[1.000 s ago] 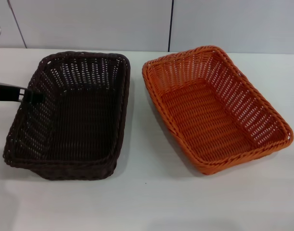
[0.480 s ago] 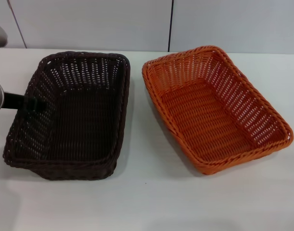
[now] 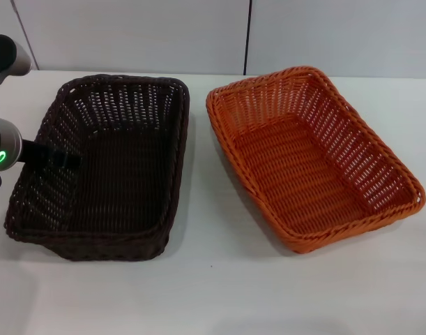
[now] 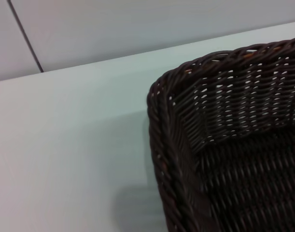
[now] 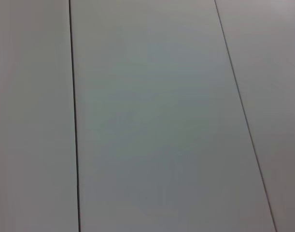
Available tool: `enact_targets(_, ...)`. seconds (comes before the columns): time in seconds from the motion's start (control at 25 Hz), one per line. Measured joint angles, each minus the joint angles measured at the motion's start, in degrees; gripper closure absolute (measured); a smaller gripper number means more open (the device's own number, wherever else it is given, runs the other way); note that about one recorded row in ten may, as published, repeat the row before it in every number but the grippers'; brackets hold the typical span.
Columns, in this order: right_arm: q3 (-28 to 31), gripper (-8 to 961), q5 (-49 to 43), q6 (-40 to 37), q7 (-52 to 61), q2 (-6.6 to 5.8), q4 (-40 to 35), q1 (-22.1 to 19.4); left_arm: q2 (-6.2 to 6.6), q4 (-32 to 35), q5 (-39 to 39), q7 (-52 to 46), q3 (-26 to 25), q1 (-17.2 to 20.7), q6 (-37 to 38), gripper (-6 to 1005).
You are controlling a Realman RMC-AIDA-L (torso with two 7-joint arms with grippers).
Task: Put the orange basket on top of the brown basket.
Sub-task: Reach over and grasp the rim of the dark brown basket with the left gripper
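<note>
The brown basket (image 3: 122, 174) sits on the white table at the left in the head view. The orange basket (image 3: 303, 164) sits to its right, turned at an angle, with a strip of table between them. Both are empty. My left gripper (image 3: 63, 159) reaches in from the left edge and hangs over the brown basket's left rim. The left wrist view shows the brown basket's corner (image 4: 224, 145) close up. My right gripper is out of view; its wrist view shows only wall panels.
The white table (image 3: 213, 293) runs wide in front of both baskets. A pale panelled wall (image 3: 164, 35) stands right behind the table.
My left arm has come further into view from the left, and its gripper has moved right and a little lower over the brown basket's left rim. Both baskets stay put.
</note>
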Motion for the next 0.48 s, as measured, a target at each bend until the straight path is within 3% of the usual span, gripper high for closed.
enact_targets(0.2,0.01,202,0.00,0.00,0.00,0.00,-0.01,-0.15,0.15,-1.10,-0.01,0.40,1.94,-0.01,-1.60,276)
enact_targets(0.48,0.01,202,0.00,-0.01,-0.10,-0.05,-0.01,-0.17,0.05,-1.40,-0.38,2.55,2.08,-0.46,-2.15,407)
